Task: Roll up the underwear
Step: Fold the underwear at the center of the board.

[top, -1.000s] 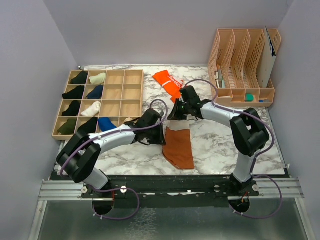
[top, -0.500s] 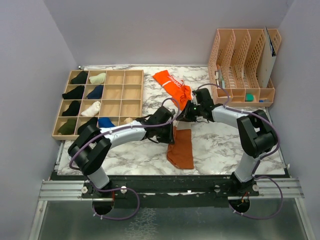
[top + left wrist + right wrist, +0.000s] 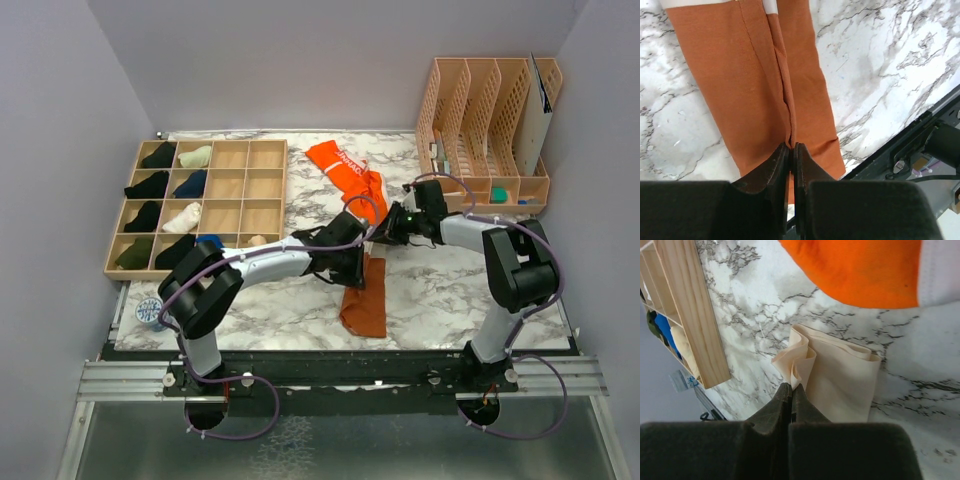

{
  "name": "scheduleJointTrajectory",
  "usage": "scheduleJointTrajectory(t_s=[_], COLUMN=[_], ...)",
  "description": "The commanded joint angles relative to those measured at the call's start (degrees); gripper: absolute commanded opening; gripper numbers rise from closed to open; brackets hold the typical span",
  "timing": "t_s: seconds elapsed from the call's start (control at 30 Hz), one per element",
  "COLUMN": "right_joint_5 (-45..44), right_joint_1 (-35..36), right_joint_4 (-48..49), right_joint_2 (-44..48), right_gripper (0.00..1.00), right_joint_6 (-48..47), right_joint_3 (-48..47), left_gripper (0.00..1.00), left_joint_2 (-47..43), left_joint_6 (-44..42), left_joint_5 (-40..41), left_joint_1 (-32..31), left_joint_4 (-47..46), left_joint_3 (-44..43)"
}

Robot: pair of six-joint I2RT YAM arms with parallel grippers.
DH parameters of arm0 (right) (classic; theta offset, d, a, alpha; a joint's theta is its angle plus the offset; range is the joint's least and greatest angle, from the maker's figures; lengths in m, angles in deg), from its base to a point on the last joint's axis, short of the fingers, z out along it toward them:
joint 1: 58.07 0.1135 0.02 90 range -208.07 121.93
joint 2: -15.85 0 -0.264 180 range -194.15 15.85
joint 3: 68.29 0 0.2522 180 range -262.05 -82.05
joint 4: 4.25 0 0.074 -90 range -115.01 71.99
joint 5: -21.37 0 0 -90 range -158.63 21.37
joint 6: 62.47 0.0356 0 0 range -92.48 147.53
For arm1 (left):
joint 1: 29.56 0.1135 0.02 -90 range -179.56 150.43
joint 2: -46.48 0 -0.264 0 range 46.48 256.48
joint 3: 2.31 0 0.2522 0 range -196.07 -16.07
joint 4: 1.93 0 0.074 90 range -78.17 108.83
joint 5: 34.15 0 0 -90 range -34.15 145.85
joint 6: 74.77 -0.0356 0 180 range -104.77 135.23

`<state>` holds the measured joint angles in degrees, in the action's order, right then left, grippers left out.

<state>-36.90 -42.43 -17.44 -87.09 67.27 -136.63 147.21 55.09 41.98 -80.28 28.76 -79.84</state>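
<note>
The rust-brown underwear (image 3: pixel 366 300) lies folded into a narrow strip near the table's front edge. My left gripper (image 3: pixel 358 268) is at its upper end, shut on a lengthwise crease of the cloth (image 3: pixel 740 75). My right gripper (image 3: pixel 384 234) is just beyond it, shut on a bunched fold of cream cloth (image 3: pixel 845 380). This cream cloth looks like the brief's pale waistband end. The bright orange underwear (image 3: pixel 343 168) with its white lettered band lies spread out farther back. Its edge (image 3: pixel 865 270) shows just past the cream cloth.
A wooden grid box (image 3: pixel 283 190) with several small fabric bundles stands at the left, close to my left arm. A tan file rack (image 3: pixel 485 130) stands at the back right. The table's front rail (image 3: pixel 920 135) runs just in front of the rust-brown strip.
Both grippers have moved to the right. The rust-brown underwear has been drawn rightwards and folded over lengthwise into a narrower strip.
</note>
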Motion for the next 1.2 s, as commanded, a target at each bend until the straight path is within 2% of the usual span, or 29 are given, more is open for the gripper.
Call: scheduleJointTrajectory(t_s=[0.0, 0.37, 0.63, 0.77, 0.93, 1.17], right_joint_5=[3.26, 3.30, 0.60, 2.29, 3.02, -0.87], right_joint_1=[-2.42, -4.45, -5.27, -5.27, -5.27, -5.25], right_joint_4=[1.61, -2.02, -3.90, -2.79, -1.63, -5.09], right_joint_2=[1.49, 0.37, 0.67, -0.73, -2.11, -0.87], right_gripper=[0.00, 0.00, 0.00, 0.01, 0.05, 0.09], right_joint_6=[-2.22, -6.11, -8.45, -8.45, -9.15, -10.74], right_joint_3=[1.59, 0.06, 0.31, 0.90, 0.61, 0.11], left_gripper=[0.12, 0.12, 0.14, 0.15, 0.15, 0.15], left_joint_2=[1.39, 6.25, 8.61, 9.49, 9.64, 10.38], left_joint_6=[1.45, 2.42, 2.42, 2.35, 3.29, 3.19], left_joint_5=[-2.34, -4.84, -3.99, -3.80, -5.85, -5.80], left_joint_1=[-0.72, -3.22, -4.16, -4.21, -4.39, -4.39], left_joint_4=[1.49, 1.70, 2.06, 2.30, -1.18, -1.72], left_joint_3=[-2.89, -7.79, -10.20, -10.25, -9.24, -9.14])
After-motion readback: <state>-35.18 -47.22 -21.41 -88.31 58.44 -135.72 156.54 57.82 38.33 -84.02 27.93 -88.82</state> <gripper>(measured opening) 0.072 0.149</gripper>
